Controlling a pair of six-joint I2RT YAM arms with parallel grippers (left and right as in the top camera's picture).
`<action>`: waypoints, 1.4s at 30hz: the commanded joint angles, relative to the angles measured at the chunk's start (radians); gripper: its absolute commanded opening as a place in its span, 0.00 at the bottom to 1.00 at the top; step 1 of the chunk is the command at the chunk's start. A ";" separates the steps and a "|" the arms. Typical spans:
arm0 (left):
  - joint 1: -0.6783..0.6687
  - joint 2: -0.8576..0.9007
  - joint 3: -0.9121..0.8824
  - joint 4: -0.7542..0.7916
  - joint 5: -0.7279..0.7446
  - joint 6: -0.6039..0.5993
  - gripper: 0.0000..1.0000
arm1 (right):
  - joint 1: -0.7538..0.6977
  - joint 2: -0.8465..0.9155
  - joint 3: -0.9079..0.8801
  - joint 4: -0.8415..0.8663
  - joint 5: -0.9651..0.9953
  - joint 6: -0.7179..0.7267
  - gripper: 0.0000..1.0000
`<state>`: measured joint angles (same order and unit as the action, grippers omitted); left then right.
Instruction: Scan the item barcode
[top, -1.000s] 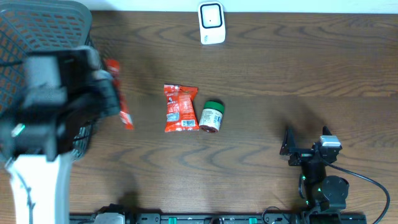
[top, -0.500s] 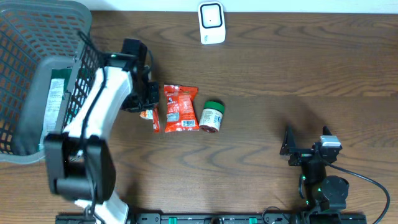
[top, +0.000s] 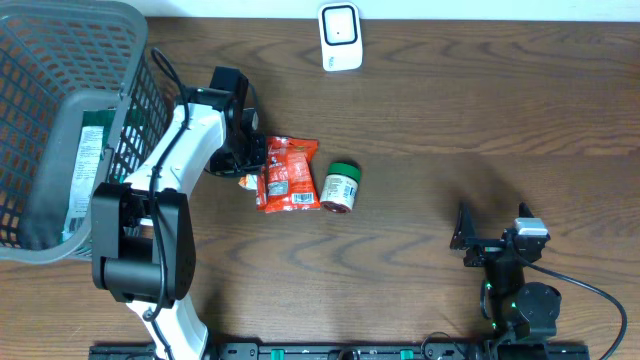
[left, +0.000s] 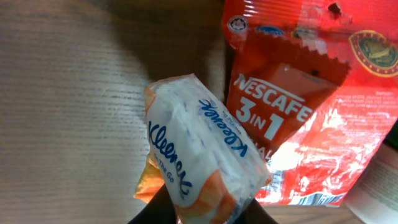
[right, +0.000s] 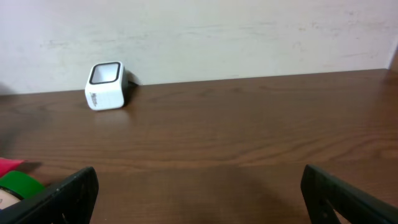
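Observation:
A white and orange Kleenex tissue pack (left: 199, 146) sits between the dark fingers of my left gripper (left: 202, 214), which is shut on it. Overhead, that gripper (top: 245, 165) hovers low at the left edge of a red Nescafe 3-in-1 packet (top: 288, 175), and the tissue pack (top: 247, 181) touches or overlaps that packet (left: 298, 118). The white scanner (top: 340, 37) stands at the table's far edge, also in the right wrist view as the scanner (right: 106, 86). My right gripper (top: 492, 228) rests open and empty near the front right, its jaws wide apart (right: 199, 193).
A grey mesh basket (top: 60, 60) fills the far left, with a green and white packet (top: 85, 170) inside. A small jar with a green lid (top: 340, 187) lies just right of the red packet. Bare wooden table stretches between the jar and the right arm.
My left arm has swung from over the basket to the right and come down beside the red packet, carrying the tissue pack. The right arm has not moved.

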<state>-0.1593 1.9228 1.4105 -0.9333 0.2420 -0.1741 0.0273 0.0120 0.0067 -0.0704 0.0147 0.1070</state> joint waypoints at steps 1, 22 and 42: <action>-0.013 0.002 -0.034 0.026 0.014 0.016 0.39 | -0.007 -0.003 -0.001 -0.004 0.002 0.011 0.99; 0.037 -0.362 0.387 -0.140 -0.400 0.050 0.85 | -0.007 -0.003 -0.001 -0.003 0.002 0.011 0.99; 0.686 -0.156 0.422 -0.507 -0.328 0.185 0.98 | -0.007 -0.003 -0.001 -0.003 0.002 0.011 0.99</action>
<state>0.5293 1.7065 1.8370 -1.4181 -0.1284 -0.0368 0.0273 0.0120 0.0067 -0.0704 0.0147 0.1070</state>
